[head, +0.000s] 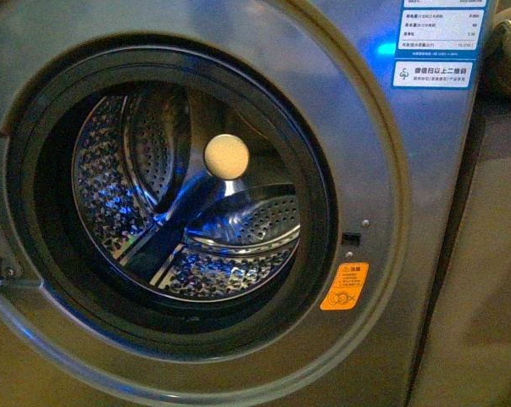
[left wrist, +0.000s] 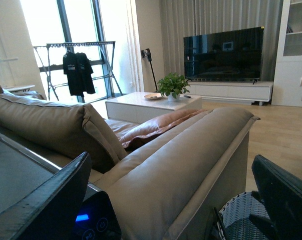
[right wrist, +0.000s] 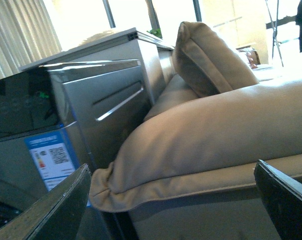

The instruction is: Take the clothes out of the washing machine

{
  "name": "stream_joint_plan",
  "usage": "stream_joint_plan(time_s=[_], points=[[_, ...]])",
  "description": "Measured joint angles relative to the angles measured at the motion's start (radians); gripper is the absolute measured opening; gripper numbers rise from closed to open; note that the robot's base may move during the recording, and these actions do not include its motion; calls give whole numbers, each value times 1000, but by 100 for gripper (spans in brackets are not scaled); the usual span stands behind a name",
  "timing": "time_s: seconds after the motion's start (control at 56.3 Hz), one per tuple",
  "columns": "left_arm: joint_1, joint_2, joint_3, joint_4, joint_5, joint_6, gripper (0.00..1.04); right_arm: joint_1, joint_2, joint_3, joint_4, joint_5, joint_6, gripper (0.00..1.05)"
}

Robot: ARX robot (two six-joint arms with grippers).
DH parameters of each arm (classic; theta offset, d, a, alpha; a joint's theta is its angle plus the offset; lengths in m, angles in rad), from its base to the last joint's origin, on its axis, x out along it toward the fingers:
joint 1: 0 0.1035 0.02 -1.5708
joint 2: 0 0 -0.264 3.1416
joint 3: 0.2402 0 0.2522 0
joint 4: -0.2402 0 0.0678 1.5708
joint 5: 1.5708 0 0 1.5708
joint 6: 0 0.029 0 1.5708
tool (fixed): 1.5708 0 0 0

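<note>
The grey washing machine fills the front view, its black-rimmed porthole uncovered. Inside, the perforated steel drum shows bare metal and a cream disc at its back. No clothes show in the drum. Neither gripper appears in the front view. My left gripper is open, with only a beige sofa beyond its fingers. My right gripper is open too, nothing between its fingers, and the washing machine stands off to one side of it.
A beige sofa stands right against the machine. A woven grey basket sits beside the sofa's end. An orange sticker is by the porthole. Farther off are a white coffee table, a television and a black T-shirt on a rack.
</note>
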Motion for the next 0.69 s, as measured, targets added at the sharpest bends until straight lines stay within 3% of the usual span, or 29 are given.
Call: stream_joint_plan(time_s=[0.32,0.409,0.444,0.515,0.622,0.693], points=[[0,0,0,0,0,0,98,375,-425,-423,34,389,-157,96],[0,0,0,0,0,0,98,423,-473,-390,-291,455,-289,81],[0,0,0,0,0,0,98,466,-509,-395,-406,530,-331,74],[0,0,0,0,0,0,98,546,-565,-421,-485,582,-371,61],[0,0,1,0,-2,0,98,570,-599,-452,-481,590,-401,44],[-29,51,120,-143,-272,-27,98,571,-614,-480,-475,594,-409,31]])
